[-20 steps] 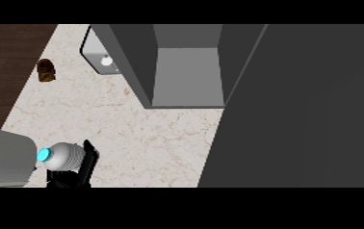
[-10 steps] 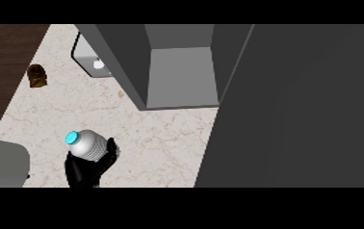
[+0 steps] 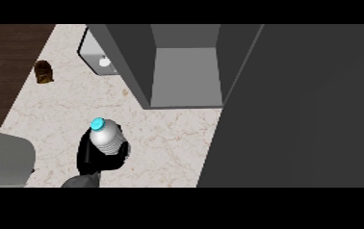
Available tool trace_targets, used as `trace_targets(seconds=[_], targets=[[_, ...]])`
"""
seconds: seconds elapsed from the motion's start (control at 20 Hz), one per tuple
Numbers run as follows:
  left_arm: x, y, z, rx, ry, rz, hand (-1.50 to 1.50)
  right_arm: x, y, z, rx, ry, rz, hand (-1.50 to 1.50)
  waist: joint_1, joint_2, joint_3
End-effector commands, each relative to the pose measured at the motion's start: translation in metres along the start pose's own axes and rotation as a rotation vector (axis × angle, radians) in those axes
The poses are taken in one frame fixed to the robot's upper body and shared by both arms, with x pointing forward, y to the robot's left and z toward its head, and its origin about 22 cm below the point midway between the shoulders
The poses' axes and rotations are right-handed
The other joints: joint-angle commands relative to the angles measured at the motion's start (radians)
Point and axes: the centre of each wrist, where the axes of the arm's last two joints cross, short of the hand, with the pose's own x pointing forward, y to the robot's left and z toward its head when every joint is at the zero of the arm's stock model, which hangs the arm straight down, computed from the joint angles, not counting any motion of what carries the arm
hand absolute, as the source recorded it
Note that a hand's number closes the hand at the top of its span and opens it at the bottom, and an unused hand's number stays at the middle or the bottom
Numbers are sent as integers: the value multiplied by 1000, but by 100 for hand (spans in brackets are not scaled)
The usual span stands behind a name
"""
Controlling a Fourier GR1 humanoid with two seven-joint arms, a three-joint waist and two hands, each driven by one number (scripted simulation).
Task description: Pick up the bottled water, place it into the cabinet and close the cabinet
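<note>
One hand is doing all the work here: the left hand has its black fingers curled round the bottled water, grasping it low on the body. That leaves the ribbed shoulder and blue cap poking out at the far side of the fist. The bottle sits inside that grasp, near and to the left on the pale marbled counter. Whether it is lifted clear of the counter top, I cannot tell from this steep angle.

Holding it low looks sensible, because the cap end leads and the hand trails behind. The target is plain enough. The grey cabinet stands open farther away and to the right, well apart from the bottle, showing a bare inner compartment. A broad dark panel fills the right side, and I judge it to be the cabinet's swung-open door, waiting for the final push.

The right hand does not show. Only a grey rounded shape sits at the near left edge, a still object standing on the counter.

Far left, a small brown object lies by the dark wood edge. A pale fixture peeks out beside the cabinet, and I cannot make out what it is.
</note>
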Motion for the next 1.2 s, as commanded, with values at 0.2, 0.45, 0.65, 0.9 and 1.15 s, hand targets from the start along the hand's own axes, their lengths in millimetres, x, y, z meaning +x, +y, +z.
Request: trace_targets(seconds=[0.2,0.45,0.65,0.9,1.15], targets=[[15,-61,-9,-115,56,99,150,19,-2,5,-12,-44,17,-150,13,0,1],[46,-61,-30,-108,-2,63,150,19,-2,13,-21,-36,26,-150,13,0,1],[66,-83,-32,-132,9,85,150,27,-4,9,-22,-33,17,-150,15,-1,1],[74,-120,-39,-157,-20,69,150,37,-19,16,-25,-57,2,-150,7,0,2],[89,-145,-71,-158,0,35,150,37,-6,16,-14,-37,6,-150,4,0,0]])
